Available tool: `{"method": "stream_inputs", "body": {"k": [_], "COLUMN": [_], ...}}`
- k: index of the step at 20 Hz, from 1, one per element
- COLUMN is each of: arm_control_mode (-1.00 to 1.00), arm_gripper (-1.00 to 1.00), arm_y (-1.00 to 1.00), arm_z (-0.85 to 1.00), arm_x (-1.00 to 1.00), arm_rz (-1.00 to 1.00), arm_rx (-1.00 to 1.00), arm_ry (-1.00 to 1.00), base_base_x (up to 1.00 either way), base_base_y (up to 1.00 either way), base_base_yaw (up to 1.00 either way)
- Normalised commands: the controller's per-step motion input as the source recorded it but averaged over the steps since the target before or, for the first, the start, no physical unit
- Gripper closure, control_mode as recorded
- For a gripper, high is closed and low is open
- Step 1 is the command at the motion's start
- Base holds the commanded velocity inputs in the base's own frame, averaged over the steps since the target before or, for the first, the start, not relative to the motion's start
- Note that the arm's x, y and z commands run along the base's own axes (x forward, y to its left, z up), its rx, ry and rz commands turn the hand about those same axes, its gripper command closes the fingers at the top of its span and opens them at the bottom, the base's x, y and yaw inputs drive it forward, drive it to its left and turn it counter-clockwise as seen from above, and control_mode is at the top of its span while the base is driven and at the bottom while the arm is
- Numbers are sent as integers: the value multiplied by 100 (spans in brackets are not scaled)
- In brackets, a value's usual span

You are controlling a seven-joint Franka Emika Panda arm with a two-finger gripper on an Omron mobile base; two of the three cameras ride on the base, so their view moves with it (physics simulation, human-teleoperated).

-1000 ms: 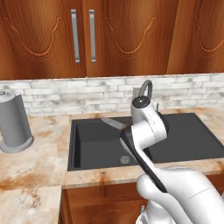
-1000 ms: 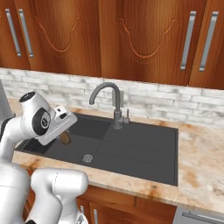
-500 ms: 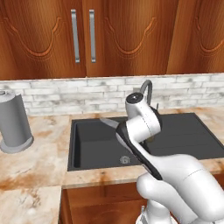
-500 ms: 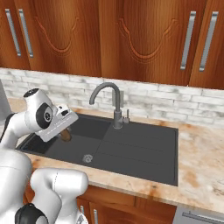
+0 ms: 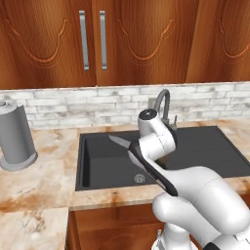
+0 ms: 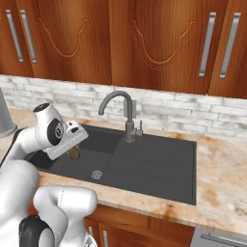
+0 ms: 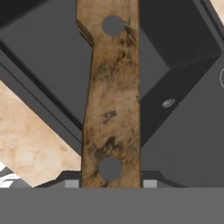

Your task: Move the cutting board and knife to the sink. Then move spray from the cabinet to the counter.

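My gripper (image 7: 111, 183) is shut on the knife (image 7: 111, 92), whose brown wooden handle with two rivets runs up the hand view. In the left base view the silver blade (image 5: 119, 142) points left from the gripper (image 5: 132, 148), above the left part of the dark grey sink (image 5: 97, 163). From the right base view the handle end (image 6: 74, 153) hangs under the gripper (image 6: 71, 144), over the sink (image 6: 154, 164). The reddish-brown cabinet (image 5: 97, 44) has its doors closed. Beige counter (image 5: 39, 185) surrounds the basin. The cutting board and the spray are out of view.
A grey gooseneck faucet (image 5: 163, 105) stands at the back of the sink, close behind my hand. The round drain (image 6: 96, 174) lies in the basin floor. A grey cylinder (image 5: 14, 141) stands on the counter at the left, in front of the brick backsplash (image 6: 183, 113).
The hand with the knife has shifted a little to the left over the sink and turned slightly. The grip stays the same.
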Motion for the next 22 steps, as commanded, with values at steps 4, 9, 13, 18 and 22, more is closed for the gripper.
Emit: {"method": "stream_inputs", "body": {"k": [4,9,13,18,22], "arm_control_mode": [-100,-100,-100,-100,-100], "arm_gripper": [100,100,100,100,100], "arm_y": [2,11,15,11,6], "arm_z": [-21,-24,-27,-18,-14], "arm_x": [1,7,9,20,22], "arm_rz": [0,0,-1,0,0], "arm_rx": [11,4,0,0,0], "arm_ry": [2,0,0,0,0], "base_base_x": [0,0,0,0,0], "base_base_y": [0,0,0,0,0], "base_base_yaw": [0,0,0,0,0]}}
